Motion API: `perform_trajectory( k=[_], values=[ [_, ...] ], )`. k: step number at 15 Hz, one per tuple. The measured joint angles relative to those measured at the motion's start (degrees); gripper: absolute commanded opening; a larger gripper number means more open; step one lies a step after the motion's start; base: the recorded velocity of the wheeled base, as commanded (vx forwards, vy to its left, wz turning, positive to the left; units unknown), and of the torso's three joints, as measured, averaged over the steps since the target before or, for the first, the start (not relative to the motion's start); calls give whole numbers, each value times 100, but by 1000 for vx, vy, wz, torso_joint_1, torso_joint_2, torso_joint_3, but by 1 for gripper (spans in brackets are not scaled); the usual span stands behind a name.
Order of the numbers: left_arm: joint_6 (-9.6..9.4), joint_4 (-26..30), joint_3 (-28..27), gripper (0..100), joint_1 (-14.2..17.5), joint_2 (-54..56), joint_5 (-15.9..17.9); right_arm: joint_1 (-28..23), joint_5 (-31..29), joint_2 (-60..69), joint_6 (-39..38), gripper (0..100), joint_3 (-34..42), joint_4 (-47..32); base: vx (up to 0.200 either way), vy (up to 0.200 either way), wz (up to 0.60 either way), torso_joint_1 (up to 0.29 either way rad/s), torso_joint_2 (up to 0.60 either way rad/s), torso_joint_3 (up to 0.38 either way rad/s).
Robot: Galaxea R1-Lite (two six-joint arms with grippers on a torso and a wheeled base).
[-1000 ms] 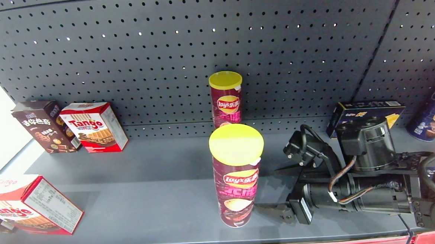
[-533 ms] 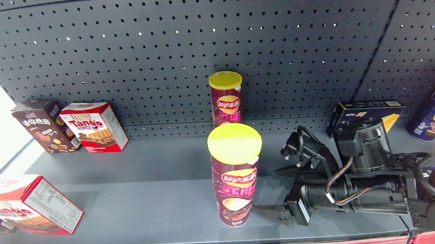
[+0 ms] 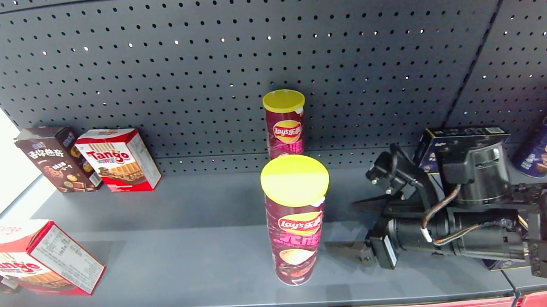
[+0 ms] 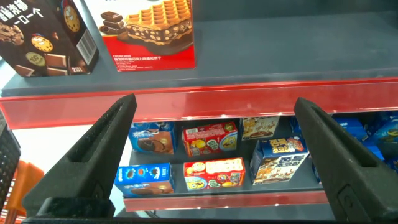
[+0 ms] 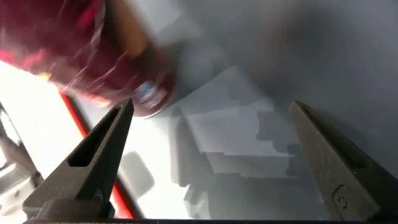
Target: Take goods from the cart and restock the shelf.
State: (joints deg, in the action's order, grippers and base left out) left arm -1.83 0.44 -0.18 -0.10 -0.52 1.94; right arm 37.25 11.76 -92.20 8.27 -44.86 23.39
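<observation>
front can (image 3: 296, 218) stands upright at lower centre of the head frame, on the shelf (image 3: 188, 233) near its front edge. long axis is vertical, yellow lid up. rear can (image 3: 284, 122) stands upright right behind it, against the pegboard, at mid frame.

right tool (image 3: 350, 226) is at lower right of the frame, lying about level with the shelf, fingers pointing frame-left at the front can's lower half. it is spread wide and holds nothing. the nearer finger tip is just beside the can wall with a gap showing, not touching. right wrist view agrees: right tool (image 5: 211, 186) is wide apart with bare shelf between the fingers, and the front can (image 5: 112, 56) is a blur off to one side, outside the fingers.

key relation: the can is straight frame-left of the right tool, free-standing. judgement: the can looks placed, so the next move is likely a pull-back frame-right, away from the can. any sideways drift of the near finger could tip it, as it is tall and narrow.

left tool (image 4: 211, 168) is wide and empty, low in front of the red shelf lip (image 4: 199, 102), well away from the can. the right arm is the nearer one.
</observation>
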Motion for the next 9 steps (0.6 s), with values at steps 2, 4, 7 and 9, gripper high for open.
perform_trajectory(
  k=[2, 4, 7, 9],
  values=[
    [-2, 0, 0, 100, 0, 0, -2, -358, -2, 452, -99, 100, 18, 28, 0, 0, 0, 0, 0, 0],
    [-5, 0, 0, 100, 0, 0, 0, -934, 0, 1069, -129, 100, 95, 37, 0, 0, 0, 0, 0, 0],
    [-9, 5, 0, 100, 0, 0, 2, -2155, 9, 2252, -132, 100, 402, 15, 0, 0, 0, 0, 0, 0],
    [-9, 7, 0, 100, -1, 0, 5, -2971, 0, 3250, -134, 100, 875, -20, 0, 0, 0, 0, 0, 0]
  ],
)
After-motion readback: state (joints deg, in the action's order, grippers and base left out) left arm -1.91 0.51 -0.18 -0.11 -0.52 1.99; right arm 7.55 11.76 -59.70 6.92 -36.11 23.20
